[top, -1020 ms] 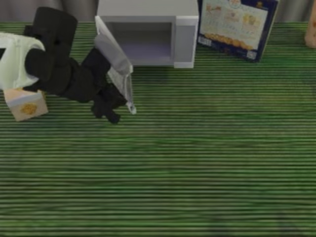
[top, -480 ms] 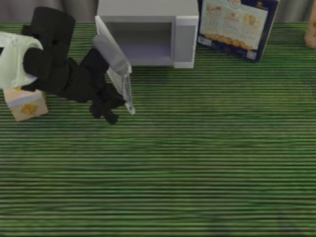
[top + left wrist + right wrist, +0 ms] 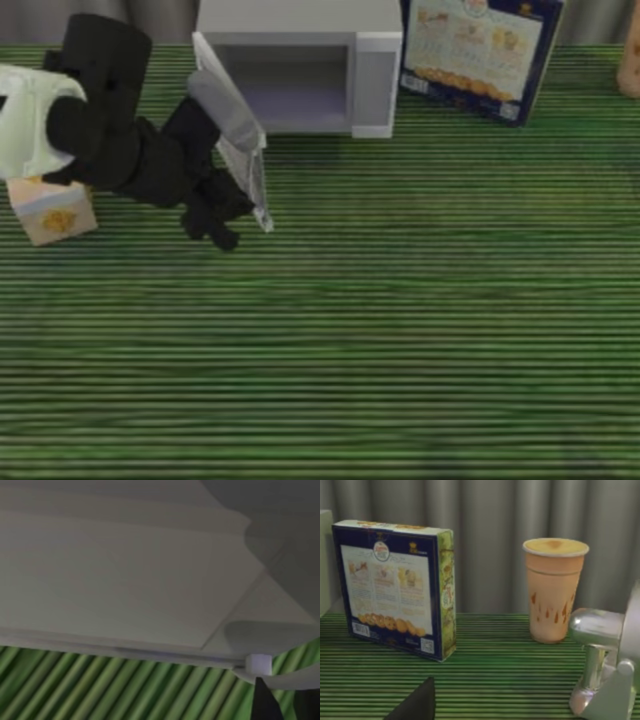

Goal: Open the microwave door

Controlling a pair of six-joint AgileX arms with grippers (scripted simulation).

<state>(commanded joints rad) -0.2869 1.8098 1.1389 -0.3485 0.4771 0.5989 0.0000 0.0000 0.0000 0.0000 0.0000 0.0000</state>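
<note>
The microwave [image 3: 300, 18] stands at the back of the table, its cavity showing. The microwave door [image 3: 232, 125] is swung out toward the front left, hinged on its left side. Its pale bar handle [image 3: 262, 195] runs along the free edge. My left gripper [image 3: 225, 218] is at the lower end of that handle, shut on it. In the left wrist view the door's grey panel [image 3: 125, 580] fills most of the picture, and a dark fingertip [image 3: 264, 702] sits just under the pale handle [image 3: 285, 679]. My right gripper [image 3: 417, 705] shows only as a dark tip, parked out of the top view.
A blue printed carton [image 3: 480, 55] stands right of the microwave. A small pale box [image 3: 55, 212] sits under my left arm. An orange cup [image 3: 554, 590] and a shiny metal object [image 3: 600, 670] stand at the back right. The green striped mat [image 3: 400, 330] covers the table.
My left gripper and the door's free edge have shifted slightly to the left, swinging the door a little wider. Over the last half second almost nothing moves.
</note>
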